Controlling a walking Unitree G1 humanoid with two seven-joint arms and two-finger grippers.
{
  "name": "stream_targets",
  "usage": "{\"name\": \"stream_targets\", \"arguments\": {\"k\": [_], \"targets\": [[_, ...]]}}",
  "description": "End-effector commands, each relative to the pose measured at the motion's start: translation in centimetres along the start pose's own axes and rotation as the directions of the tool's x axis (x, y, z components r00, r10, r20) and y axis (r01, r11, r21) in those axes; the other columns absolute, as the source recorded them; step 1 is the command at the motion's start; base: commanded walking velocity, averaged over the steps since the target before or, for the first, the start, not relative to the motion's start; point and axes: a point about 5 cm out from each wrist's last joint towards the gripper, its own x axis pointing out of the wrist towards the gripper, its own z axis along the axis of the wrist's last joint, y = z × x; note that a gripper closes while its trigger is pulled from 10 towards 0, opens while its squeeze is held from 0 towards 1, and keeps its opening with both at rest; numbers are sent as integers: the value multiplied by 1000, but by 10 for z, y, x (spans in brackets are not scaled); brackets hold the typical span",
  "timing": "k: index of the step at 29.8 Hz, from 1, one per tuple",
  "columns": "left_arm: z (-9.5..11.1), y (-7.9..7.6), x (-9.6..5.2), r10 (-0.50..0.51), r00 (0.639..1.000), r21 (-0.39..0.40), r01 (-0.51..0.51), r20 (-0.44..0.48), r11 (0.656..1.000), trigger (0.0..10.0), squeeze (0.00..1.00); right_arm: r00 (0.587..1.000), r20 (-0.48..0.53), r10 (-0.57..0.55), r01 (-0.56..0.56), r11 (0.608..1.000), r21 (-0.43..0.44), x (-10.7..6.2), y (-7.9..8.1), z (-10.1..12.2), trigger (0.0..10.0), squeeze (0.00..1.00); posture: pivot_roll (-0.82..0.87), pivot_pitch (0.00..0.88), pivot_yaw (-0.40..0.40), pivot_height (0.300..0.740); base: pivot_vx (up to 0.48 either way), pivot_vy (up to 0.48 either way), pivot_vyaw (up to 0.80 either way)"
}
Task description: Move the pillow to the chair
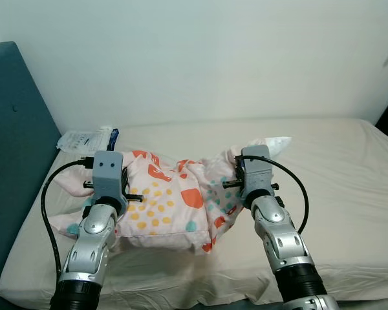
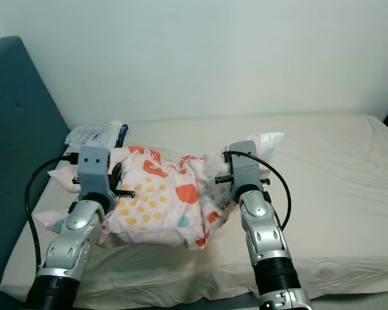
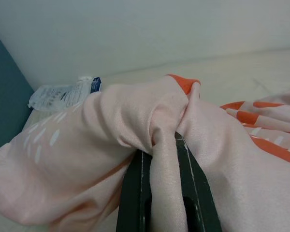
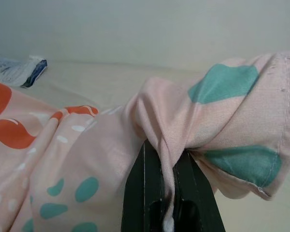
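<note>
A pale pink pillow (image 1: 171, 206) with orange, yellow and teal spots hangs a little above the cream bed (image 1: 336, 174), bunched between my two arms. My left gripper (image 3: 164, 159) is shut on a fold of the pillow's left end. My right gripper (image 4: 166, 162) is shut on a fold of its right end. In the eye views the grey wrist housings cover the fingers, with the left wrist (image 1: 107, 173) and right wrist (image 1: 256, 169) at either side of the pillow.
A dark teal headboard (image 1: 16, 135) runs along the left of the bed. A white plastic packet (image 1: 87, 138) with a blue edge lies by the wall at the bed's far left. A white wall stands behind; the bed stretches free to the right.
</note>
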Motion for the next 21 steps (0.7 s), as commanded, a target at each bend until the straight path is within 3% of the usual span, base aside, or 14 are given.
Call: {"name": "stream_targets", "arguments": {"k": [1, 21], "targets": [[10, -3, 4, -22, 999, 34, 20, 50, 999, 10000, 0, 997, 73, 14, -16, 1000, 23, 0, 5, 11, 10000, 0, 29, 0, 21, 710, 0, 0, 0], [11, -4, 4, -23, 998, 26, 22, 65, 999, 10000, 0, 997, 68, 19, -21, 999, 29, 3, 7, 10, 10000, 0, 30, 0, 24, 710, 0, 0, 0]]}}
